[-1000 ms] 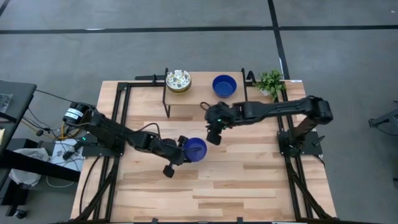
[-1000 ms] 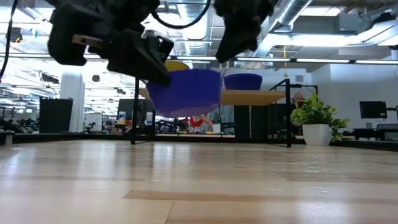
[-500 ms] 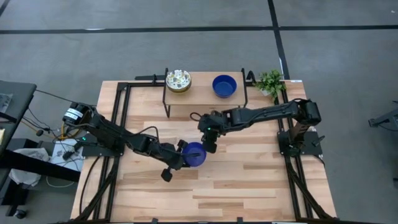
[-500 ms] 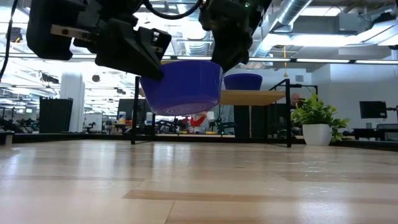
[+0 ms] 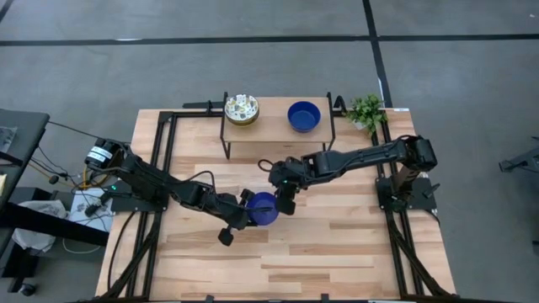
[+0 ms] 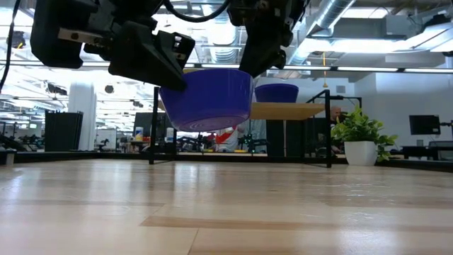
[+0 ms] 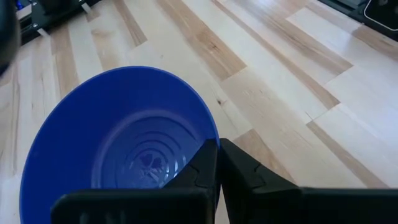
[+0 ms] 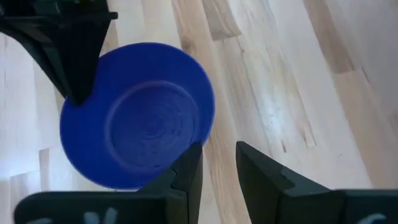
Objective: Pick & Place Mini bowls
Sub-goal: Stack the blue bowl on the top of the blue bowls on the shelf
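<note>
Over the last second the right end effector (image 5: 285,202) had travelled from behind the raised blue bowl (image 5: 264,207) down to its far rim, while the left arm had drawn the bowl slightly toward the front of the bench (image 5: 354,244) and then held it there.

The bowl hung in the air above the middle of the bench, upright, well clear of the wood in the low view. It looked like a small, stiff, glossy dish, probably glazed or hard plastic: light enough for one pinch, but slick, and liable to chip if dropped. With nothing but a thin wall to offer, the rim seemed the only sensible place to take it, one finger inside and one outside.

The left end effector (image 7: 217,163) was clamped on the near rim in just that way, its fingers pressed together over the wall. The left arm reached in low from the left edge, stretched long across the boards.

The right arm came from the right side, elbow bent, wrist tipped downward over the bowl. Its fingers stood a little apart, straddling the opposite rim in the right wrist view, one inside and one outside; whether they touched it yet could not be told.

On the raised shelf (image 5: 274,130) at the back sat another blue bowl (image 5: 303,115) and a speckled white bowl (image 5: 242,109), with a potted plant (image 5: 366,111) just beside the shelf.
</note>
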